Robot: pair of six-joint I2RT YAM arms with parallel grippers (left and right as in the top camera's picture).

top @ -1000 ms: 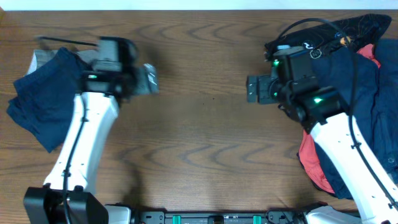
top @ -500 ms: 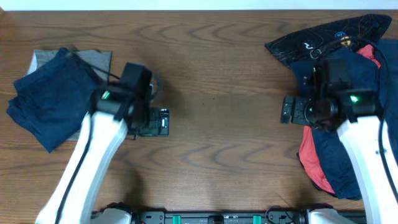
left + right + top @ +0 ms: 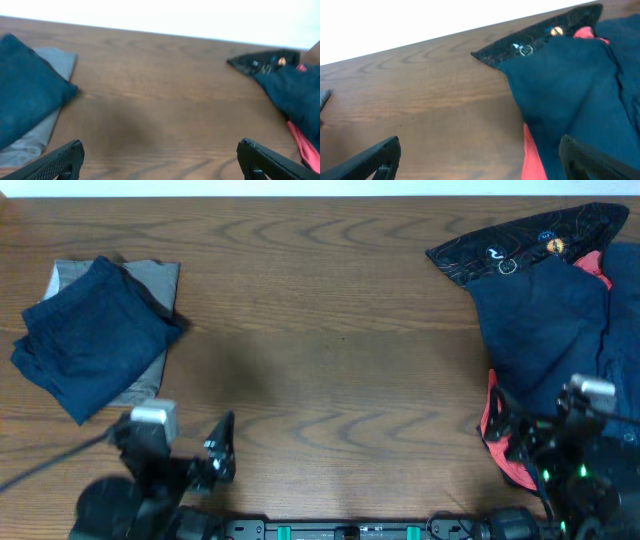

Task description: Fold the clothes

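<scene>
A folded navy garment lies on a grey garment at the table's left; both also show in the left wrist view. At the right lies a loose pile: large navy trousers, a black printed garment and a red one. The right wrist view shows the trousers, the black printed garment and the red one. My left gripper is open and empty near the front edge. My right gripper is open and empty by the pile's front.
The wooden table runs between the folded stack and the pile. Both arms are drawn back high at the table's front edge. A white wall runs behind the far edge.
Both arms have pulled back from the table's middle to the front edge, away from the garments. The folded navy garment and the pile have not moved.
</scene>
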